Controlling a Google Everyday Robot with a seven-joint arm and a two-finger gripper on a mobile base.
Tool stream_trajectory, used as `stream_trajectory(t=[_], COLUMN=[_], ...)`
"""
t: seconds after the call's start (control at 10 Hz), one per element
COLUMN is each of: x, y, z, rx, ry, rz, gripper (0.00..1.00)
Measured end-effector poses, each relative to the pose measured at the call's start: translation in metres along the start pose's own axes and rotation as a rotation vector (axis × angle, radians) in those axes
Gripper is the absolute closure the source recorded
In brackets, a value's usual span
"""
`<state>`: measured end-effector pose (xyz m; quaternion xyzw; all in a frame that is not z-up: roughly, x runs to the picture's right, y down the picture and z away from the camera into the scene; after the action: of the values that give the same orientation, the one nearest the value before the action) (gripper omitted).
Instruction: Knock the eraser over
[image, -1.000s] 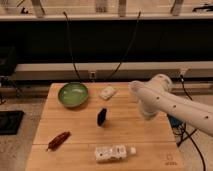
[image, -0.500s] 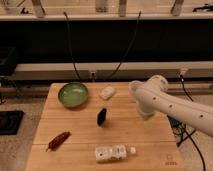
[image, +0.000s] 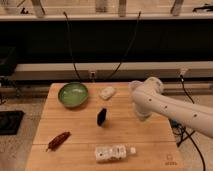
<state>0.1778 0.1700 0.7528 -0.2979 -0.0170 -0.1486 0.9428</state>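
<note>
The eraser is a small black block standing upright near the middle of the wooden table. My white arm reaches in from the right, and its rounded end is over the table's right half. The gripper hangs at the arm's lower end, to the right of the eraser and apart from it.
A green bowl sits at the back left. A white lumpy object lies behind the eraser. A white bottle lies at the front. A reddish-brown object lies at the front left. Cables hang behind the table.
My arm has shifted a little to the left, toward the eraser. The eraser and the other objects have not moved.
</note>
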Motion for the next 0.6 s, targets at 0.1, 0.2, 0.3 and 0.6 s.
stream_trajectory(t=[0.1, 0.2, 0.3, 0.6], x=[-0.003, -0.003, -0.006, -0.024], y=[-0.002, -0.003, -0.003, -0.008], z=[0.002, 0.003, 0.006, 0.016], rx=[0.001, 0.001, -0.001, -0.003], ry=[-0.004, -0.007, -0.006, -0.004], rz=[-0.007, -0.005, -0.016, -0.063], gripper=[0.65, 0.75, 0.84, 1.00])
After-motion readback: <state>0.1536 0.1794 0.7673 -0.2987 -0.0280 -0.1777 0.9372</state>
